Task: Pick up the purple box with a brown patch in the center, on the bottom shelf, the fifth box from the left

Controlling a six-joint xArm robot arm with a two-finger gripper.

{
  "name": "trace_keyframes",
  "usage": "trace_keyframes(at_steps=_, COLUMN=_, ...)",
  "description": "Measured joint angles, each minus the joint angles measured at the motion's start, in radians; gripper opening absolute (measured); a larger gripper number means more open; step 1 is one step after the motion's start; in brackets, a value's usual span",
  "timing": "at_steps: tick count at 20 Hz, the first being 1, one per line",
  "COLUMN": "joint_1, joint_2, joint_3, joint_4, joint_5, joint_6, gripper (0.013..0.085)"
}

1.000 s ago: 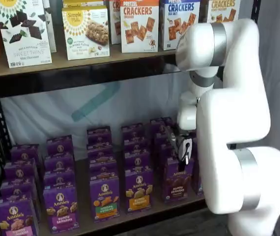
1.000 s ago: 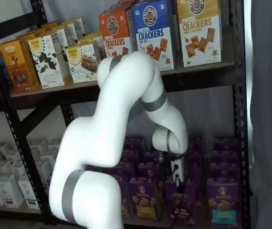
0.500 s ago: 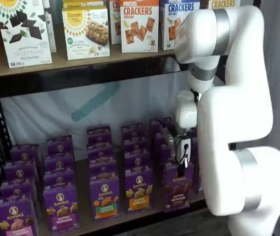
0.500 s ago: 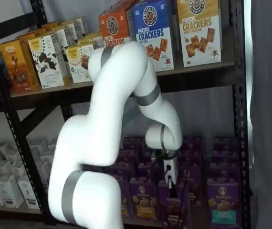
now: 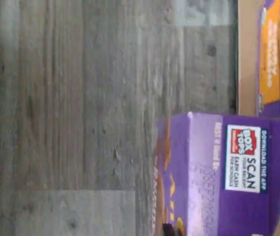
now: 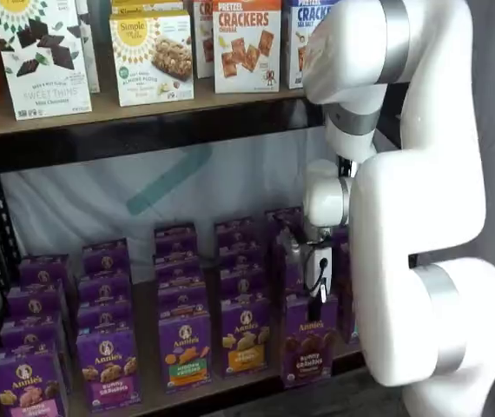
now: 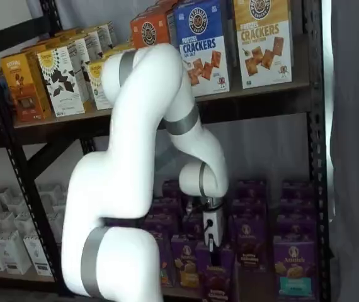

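**Purple box held at the shelf's front edge**

The purple box (image 6: 309, 340) hung directly below the gripper (image 6: 314, 291), clamped at its top between the black fingers, at the front edge of the bottom shelf (image 6: 148, 304). In both shelf views it sat forward of its row. Just beside it stood a yellow-centred box (image 6: 246, 334). The wrist view showed its top flap (image 5: 231, 167) over grey plank floor (image 5: 81, 98).

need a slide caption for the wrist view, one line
Wrist view: purple box seen top-down, Box Tops panel visible, grey plank floor beyond, orange-fronted box alongside.
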Motion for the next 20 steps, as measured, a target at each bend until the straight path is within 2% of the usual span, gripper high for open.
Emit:
trace_keyframes(at_steps=10, joint_1=0.037, joint_2=-0.155, joint_3=0.189, joint_4=0.090, joint_5=-0.048, joint_6=-0.050, gripper=0.0290)
trace_keyframes(at_steps=20, joint_1=0.079, joint_2=-0.330, joint_3=0.355, joint_4=0.134, joint_5=-0.060, joint_6=-0.049, gripper=0.0290)
